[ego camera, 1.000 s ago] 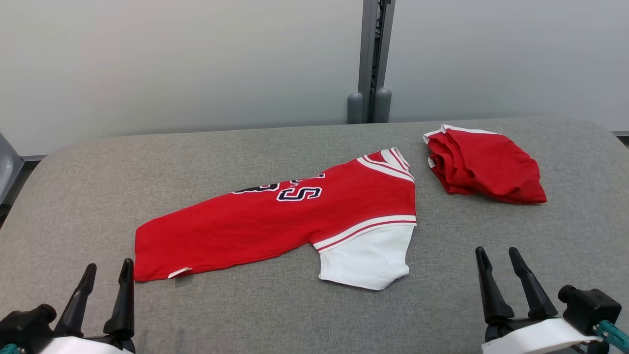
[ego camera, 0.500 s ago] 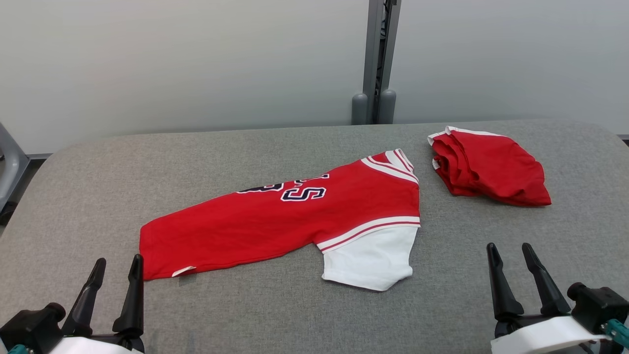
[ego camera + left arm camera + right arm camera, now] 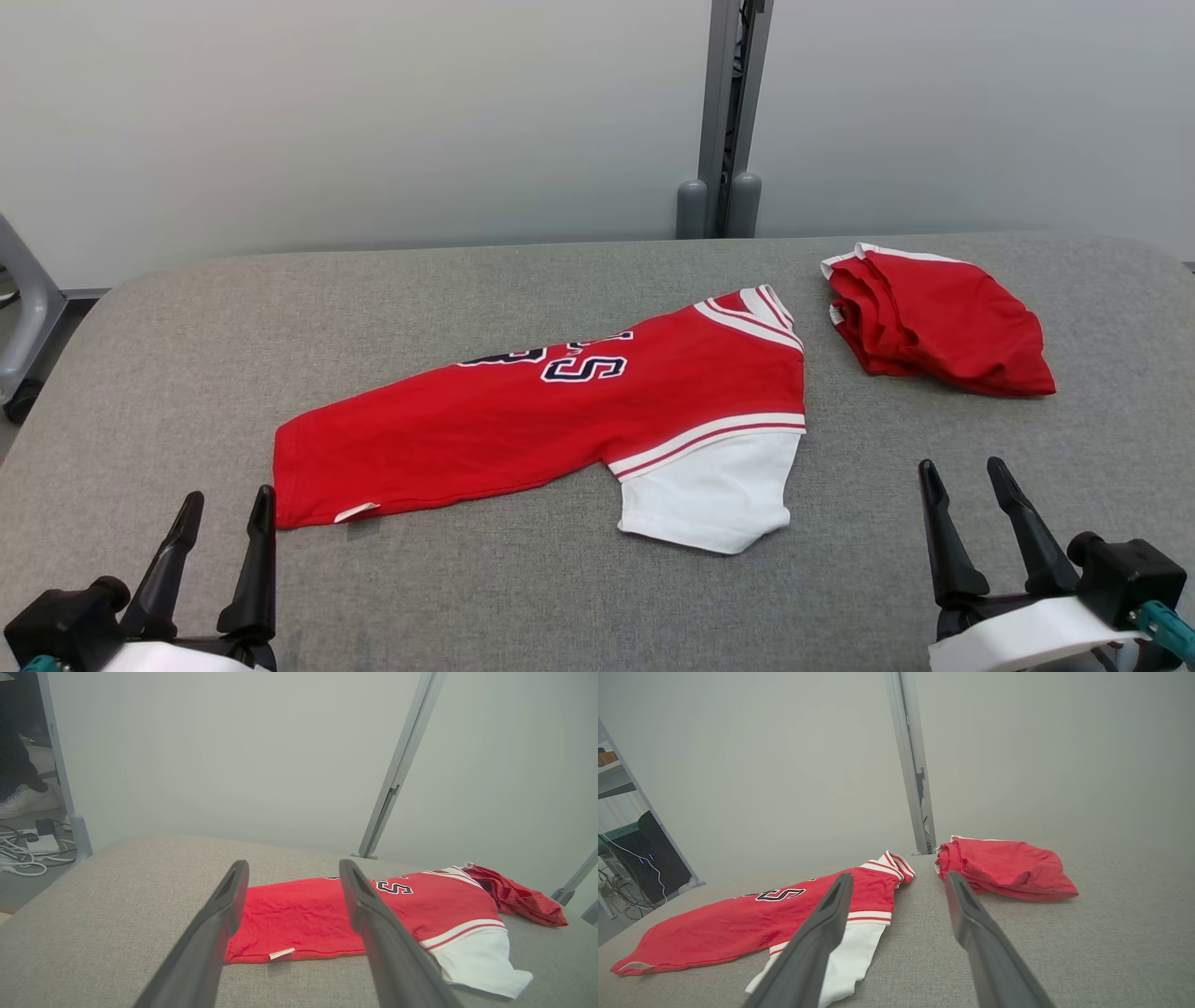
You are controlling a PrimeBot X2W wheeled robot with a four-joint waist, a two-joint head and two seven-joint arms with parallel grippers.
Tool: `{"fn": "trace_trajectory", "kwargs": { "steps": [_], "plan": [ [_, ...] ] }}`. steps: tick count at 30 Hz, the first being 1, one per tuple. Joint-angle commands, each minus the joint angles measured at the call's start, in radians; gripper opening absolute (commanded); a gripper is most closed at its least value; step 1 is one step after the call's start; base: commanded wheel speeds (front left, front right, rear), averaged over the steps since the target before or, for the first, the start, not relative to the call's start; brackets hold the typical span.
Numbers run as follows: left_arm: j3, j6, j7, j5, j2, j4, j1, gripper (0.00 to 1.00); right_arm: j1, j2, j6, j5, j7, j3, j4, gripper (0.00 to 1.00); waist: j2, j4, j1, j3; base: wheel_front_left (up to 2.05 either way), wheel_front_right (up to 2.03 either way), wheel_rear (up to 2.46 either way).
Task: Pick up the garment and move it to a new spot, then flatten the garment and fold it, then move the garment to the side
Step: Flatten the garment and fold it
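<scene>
A red jersey [image 3: 523, 420] with a white sleeve and dark lettering lies folded lengthwise across the middle of the grey table [image 3: 560, 597]; the left wrist view also has the jersey [image 3: 299, 914], and so does the right wrist view [image 3: 738, 924]. My left gripper [image 3: 229, 504] stands open at the lower left, just short of the jersey's hem corner. At the lower right my right gripper [image 3: 962, 471] is open too, to the right of the white sleeve [image 3: 709, 495]. Nothing is held by either.
A second red garment [image 3: 943, 322] lies bunched at the back right of the table, and shows in the right wrist view as the red garment [image 3: 1008, 868]. A grey post [image 3: 728, 121] rises behind the table. Cables [image 3: 23, 854] lie on the floor at the left.
The whole picture has slid slightly to the right and down, so the camera has moved. The left gripper has stayed about where it was, by the jersey's hem corner. The garments lie as before.
</scene>
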Motion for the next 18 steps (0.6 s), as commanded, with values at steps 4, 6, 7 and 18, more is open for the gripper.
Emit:
{"fn": "trace_trajectory", "kwargs": {
  "steps": [4, 6, 7, 18],
  "plan": [
    [-0.001, 0.002, -0.004, -0.001, 0.006, 0.003, 0.006, 1.0, -0.012, -0.006, 0.0, 0.0, 0.006, 0.003, 0.002, 1.0, 0.0, 0.0, 0.0, -0.001, 0.0, 0.0, 0.0],
    [-0.002, 0.003, -0.003, -0.003, 0.007, 0.003, 0.006, 1.0, -0.012, -0.006, 0.0, 0.0, 0.008, 0.003, 0.003, 1.0, 0.0, 0.0, 0.0, -0.001, 0.0, 0.0, 0.0],
    [-0.003, 0.003, -0.002, -0.003, 0.007, 0.003, 0.006, 1.0, -0.012, -0.006, 0.0, 0.0, 0.009, 0.003, 0.003, 1.0, 0.0, 0.0, 0.0, -0.001, 0.0, 0.0, 0.0],
    [-0.005, 0.007, 0.005, -0.006, 0.012, 0.0, 0.005, 1.0, -0.009, -0.006, 0.0, 0.002, 0.021, 0.008, 0.002, 1.0, 0.0, -0.002, 0.0, 0.002, 0.0, 0.0, 0.0]
  ]
}}
